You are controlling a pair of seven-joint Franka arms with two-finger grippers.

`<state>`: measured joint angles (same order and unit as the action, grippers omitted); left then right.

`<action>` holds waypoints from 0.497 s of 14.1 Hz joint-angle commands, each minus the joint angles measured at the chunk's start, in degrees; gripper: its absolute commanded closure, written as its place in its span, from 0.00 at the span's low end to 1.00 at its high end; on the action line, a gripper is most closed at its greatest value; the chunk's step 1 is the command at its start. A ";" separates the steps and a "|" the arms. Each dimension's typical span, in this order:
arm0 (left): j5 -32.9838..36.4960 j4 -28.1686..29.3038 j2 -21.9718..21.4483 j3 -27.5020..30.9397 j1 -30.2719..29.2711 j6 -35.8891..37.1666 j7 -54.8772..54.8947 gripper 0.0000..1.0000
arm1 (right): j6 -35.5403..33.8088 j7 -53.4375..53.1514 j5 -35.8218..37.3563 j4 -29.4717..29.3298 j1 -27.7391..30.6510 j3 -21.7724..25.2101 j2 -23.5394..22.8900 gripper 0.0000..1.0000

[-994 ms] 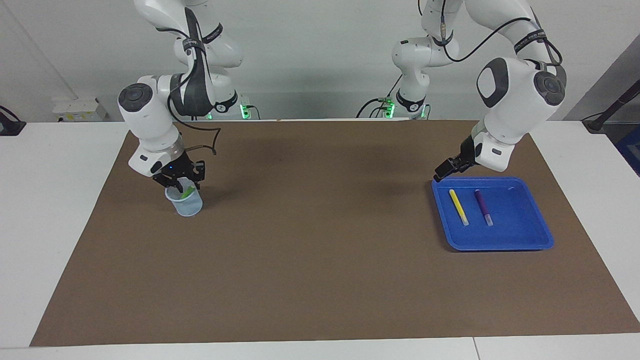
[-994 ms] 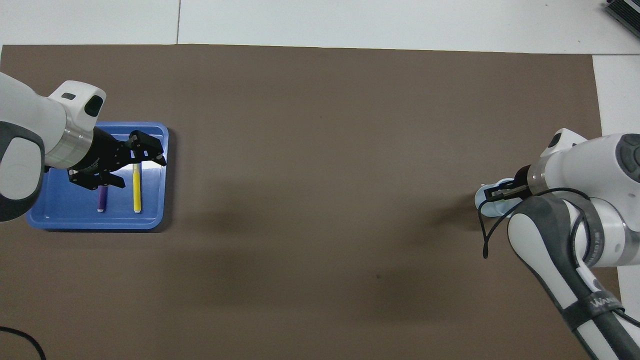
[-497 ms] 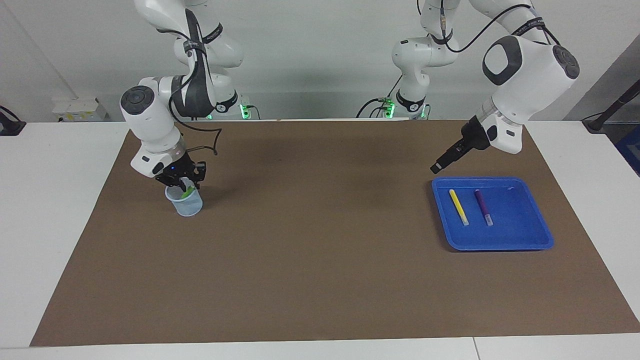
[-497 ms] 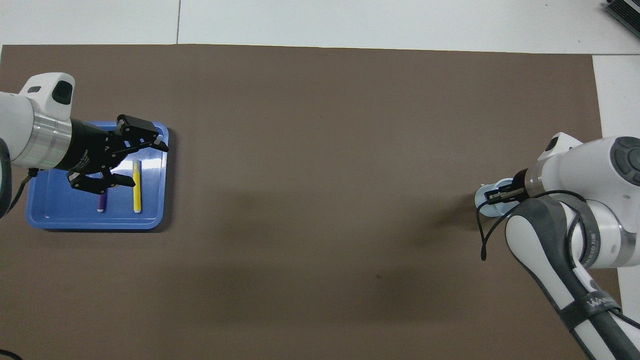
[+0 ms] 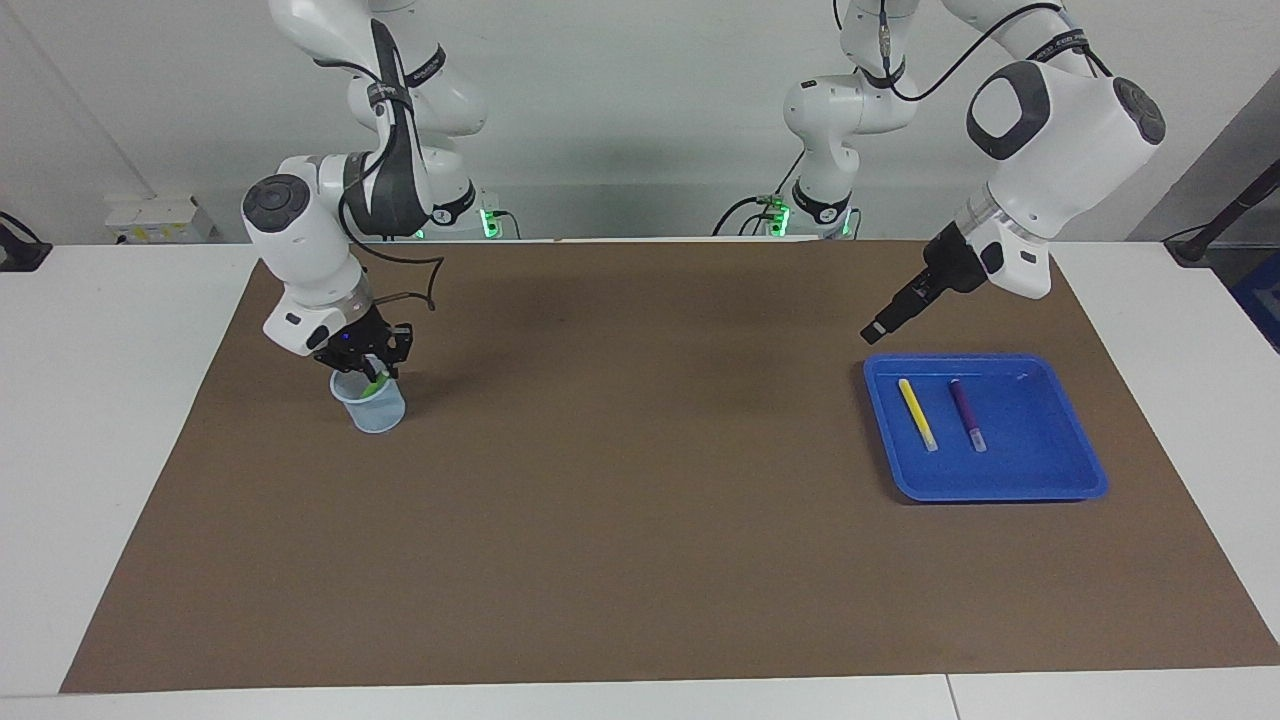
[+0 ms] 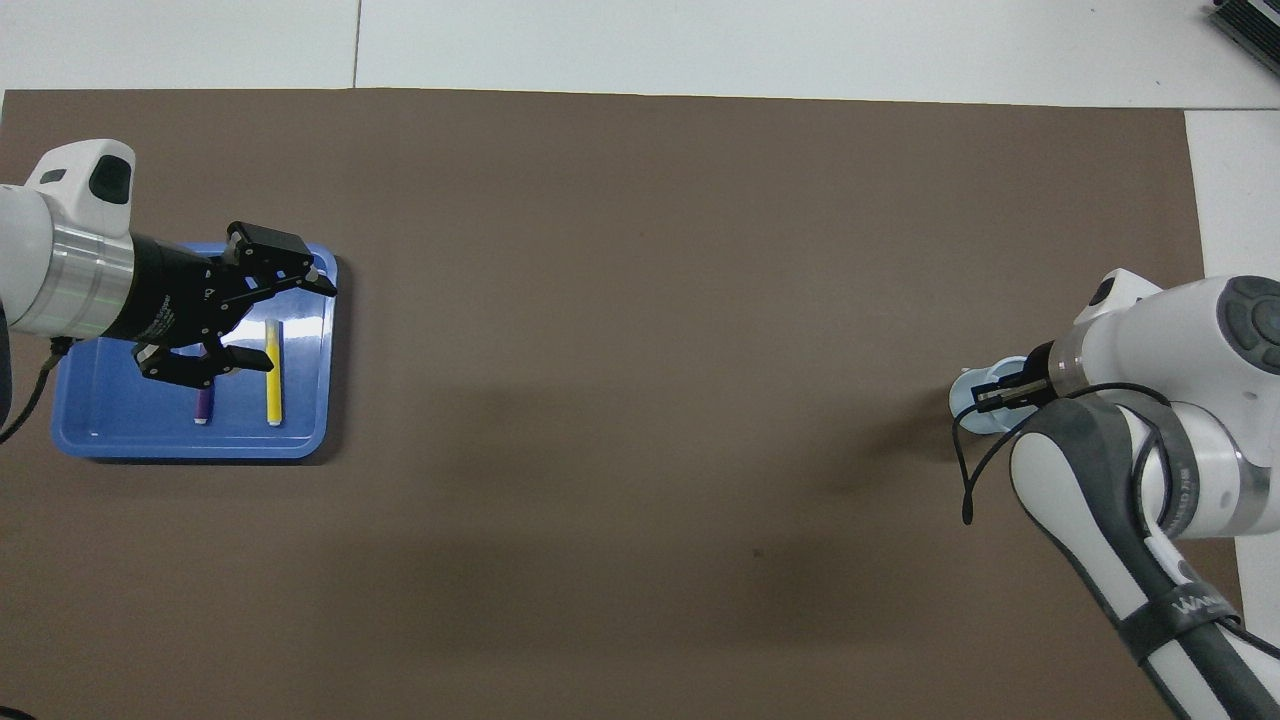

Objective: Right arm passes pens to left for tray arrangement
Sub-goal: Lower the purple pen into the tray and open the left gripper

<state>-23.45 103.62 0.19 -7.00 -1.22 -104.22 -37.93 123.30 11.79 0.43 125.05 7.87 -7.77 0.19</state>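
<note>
the green pen (image 5: pixel 375 382) stands tilted in a small pale cup (image 5: pixel 369 403) at the right arm's end of the table (image 5: pixel 620 560), its long axis leaning well off upright, the upper end poking above the rim. directly over that end the right hand (image 5: pixel 366 366) is set, pointing down into the cup's mouth, so the pen lies straight below it and no sideways reach is needed. its fingers are seen drawn in close about the pen's top, but whether a firm grip is made cannot be told. in the overhead view the right hand (image 6: pixel 990 393) is shown covering most of the cup (image 6: pixel 966 400), with the wrist bent down and the forearm coming in from the robots' side.

the yellow pen (image 5: pixel 917 413) and the purple pen (image 5: pixel 966 413) are laid side by side in the blue tray (image 5: pixel 1040 480) at the left arm's end, well apart from the cup, their long axes running roughly toward and away from the robots.

the left hand (image 5: pixel 873 333) is held raised over the tray's edge nearest the table's middle, angled down and toward the table's middle. in the overhead view the left hand (image 6: pixel 278 320) is seen with its fingers spread wide and nothing between them.

the green pen is judged far nearer to the right arm; a lift straight up along the pen's lean is what the coming move appears to turn on.
</note>
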 commanded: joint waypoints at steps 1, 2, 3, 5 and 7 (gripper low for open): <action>-0.89 0.80 -1.24 -0.03 -0.01 -0.81 -0.83 0.00 | -2.18 1.30 -1.14 0.10 0.91 -0.41 0.16 0.90; -0.98 0.80 -1.33 -0.03 0.08 -0.90 -0.83 0.00 | -2.80 2.62 -1.14 -0.59 1.18 -0.32 0.07 0.93; -0.98 0.71 -1.42 -0.03 0.00 -0.90 -0.83 0.00 | -3.50 3.85 -1.14 -1.21 1.96 -0.32 -0.10 0.95; -1.24 0.71 -1.68 -0.03 -0.27 -0.81 -1.00 0.00 | -4.99 6.57 -0.79 -2.53 2.58 -0.32 -0.02 1.00; -1.25 0.97 -1.77 0.05 -0.36 -0.72 -1.09 0.00 | -8.67 7.02 -0.52 -5.33 2.58 -0.23 -0.02 1.00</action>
<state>-23.75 103.62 -0.33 -6.96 -1.22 -104.46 -38.23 118.45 16.69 0.44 122.29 9.59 -7.62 0.49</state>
